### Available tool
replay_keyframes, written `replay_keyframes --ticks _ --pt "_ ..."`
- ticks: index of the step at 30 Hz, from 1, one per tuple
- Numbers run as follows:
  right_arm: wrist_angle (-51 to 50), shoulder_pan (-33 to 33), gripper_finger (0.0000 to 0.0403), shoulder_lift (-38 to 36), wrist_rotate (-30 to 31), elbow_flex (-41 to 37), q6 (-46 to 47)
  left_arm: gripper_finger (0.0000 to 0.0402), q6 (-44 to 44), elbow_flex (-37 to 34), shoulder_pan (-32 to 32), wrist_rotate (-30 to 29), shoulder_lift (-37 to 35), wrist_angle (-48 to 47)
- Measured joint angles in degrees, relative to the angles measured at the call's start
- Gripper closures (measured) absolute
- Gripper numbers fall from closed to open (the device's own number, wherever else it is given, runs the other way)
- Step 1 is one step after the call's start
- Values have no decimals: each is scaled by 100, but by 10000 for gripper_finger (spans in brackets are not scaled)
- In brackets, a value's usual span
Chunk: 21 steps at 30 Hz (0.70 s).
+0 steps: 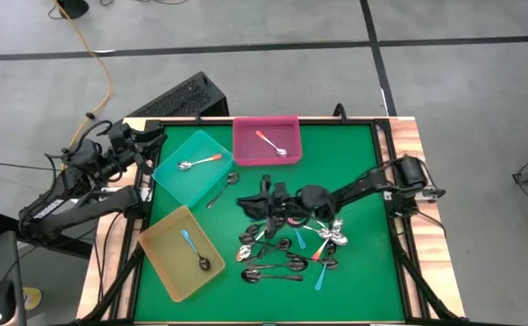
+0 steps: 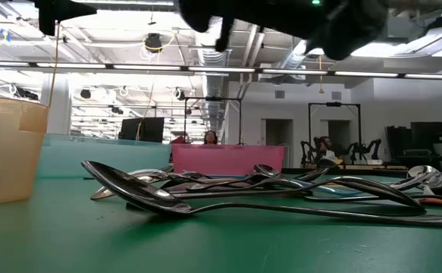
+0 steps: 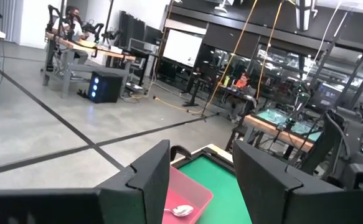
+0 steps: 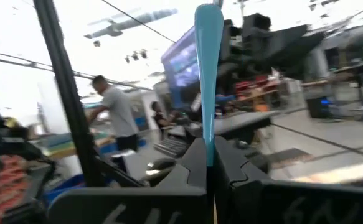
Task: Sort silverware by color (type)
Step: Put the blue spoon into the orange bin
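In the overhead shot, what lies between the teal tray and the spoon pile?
In the high view, one dark spoon lies on the green mat beside the teal tray; the rest of the stretch to the spoon pile is bare.

Loose heap of small spoons with shiny metal bowls (image 1: 286, 252) lies on the green mat, right of centre toward the near edge. Handles in the heap: mostly dark metal, several light blue, at least one orange-red. Spoons overlap and cross; the low view shows them lying flat, bowls up, tangled.

Already separated:
- orange-red-handled spoon (image 1: 270, 143) flat in the pink tray;
- orange-red-handled spoon (image 1: 200, 162) flat in the teal tray;
- light-blue-handled spoon (image 1: 203, 263) in the yellow tray;
- dark spoon (image 1: 222, 190) on the mat just beside the teal tray.

One light-blue-handled spoon (image 4: 208, 74) is clamped between closed fingers, handle protruding beyond them.
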Motion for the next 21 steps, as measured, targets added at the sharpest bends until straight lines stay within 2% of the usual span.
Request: replay_keyframes --ticks 5,8,12,21 --pt "-175 -28 391 466 -611 843 30 243 -38 0 2 -4 0 -2" --pt "-700 -28 391 490 -909 1231 64 243 -120 0 1 -7 0 -23" --pt "-1451 7 391 483 -935 1681 38 243 -147 0 2 -56 0 -88" --pt "-1230 229 391 492 -1056 2121 -176 243 -240 0 2 -64 0 -83"
